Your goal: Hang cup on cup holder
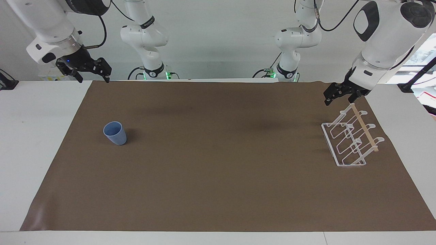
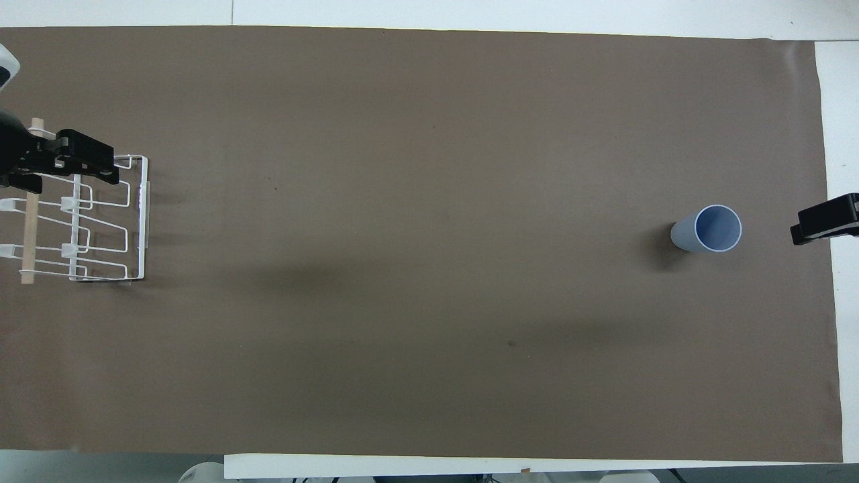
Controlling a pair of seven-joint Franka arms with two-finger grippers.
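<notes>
Hovering open-jawed: left gripper [image 1: 339, 97] above cup holder [image 1: 351, 141].

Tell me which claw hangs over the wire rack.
The left claw: it hangs open above the rack. The right claw waits open, well away from the cup.

1. The right gripper [image 1: 91, 73] hangs raised above the table's [image 1: 20, 136] edge at the right arm's end, fingers spread apart and holding nothing.
2. Below it and well apart, the cup [image 1: 115, 133] stands upright on the brown mat [image 1: 218, 170], mouth up.
3. The left gripper [image 1: 340, 97] hangs well above the cup holder, fingers apart and holding nothing.
4. The holder's wooden rod [image 1: 365, 127] runs away from that gripper, over the white wire prongs.
</notes>
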